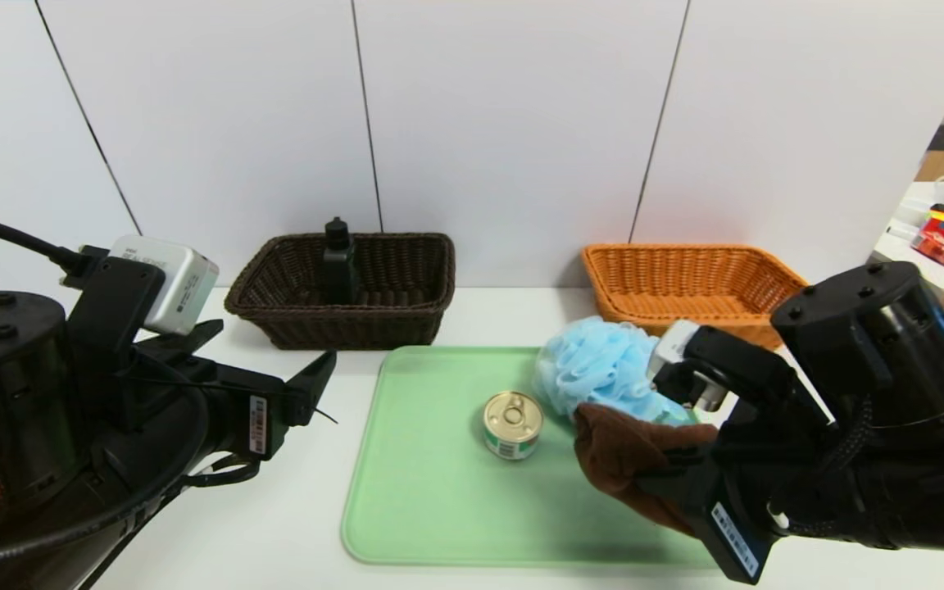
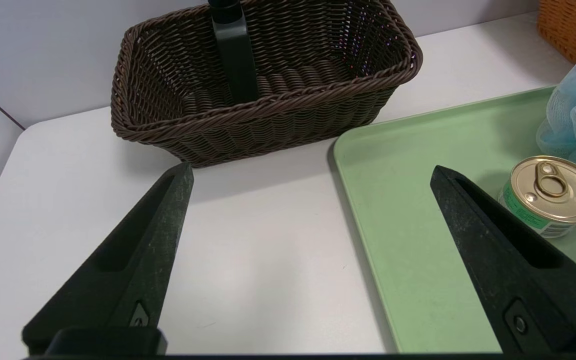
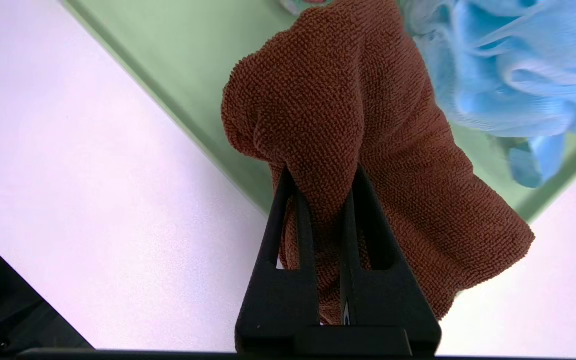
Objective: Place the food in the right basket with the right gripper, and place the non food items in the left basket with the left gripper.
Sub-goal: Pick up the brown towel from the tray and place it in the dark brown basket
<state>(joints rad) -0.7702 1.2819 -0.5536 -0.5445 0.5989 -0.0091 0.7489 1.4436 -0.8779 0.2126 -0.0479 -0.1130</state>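
From where I stand, the right arm reaches in low from the right side, its wrist camera uppermost and its gripper (image 3: pixel 322 200) pointing inward over the near right part of the green tray (image 1: pixel 439 508). That right gripper is clamped on the brown towel (image 3: pixel 393 150), which bunches up between its fingers and droops on both sides. The blue bath pouf (image 1: pixel 603 365) sits just beyond the towel on the tray, near the orange wicker basket (image 1: pixel 685 283).

The left arm comes in from the left, its gripper (image 2: pixel 312 172) hanging in front of the dark brown basket (image 2: pixel 268 117), over the white table (image 2: pixel 248 260) and the tray's left edge. Its fingers are spread wide apart, with nothing between them.

The tin can (image 1: pixel 513 424) stands upright on the tray, its ring-pull lid facing up, just left of the pouf. In the dark basket the black bottle (image 1: pixel 339 266) stands upright, its cap rising above the rim.
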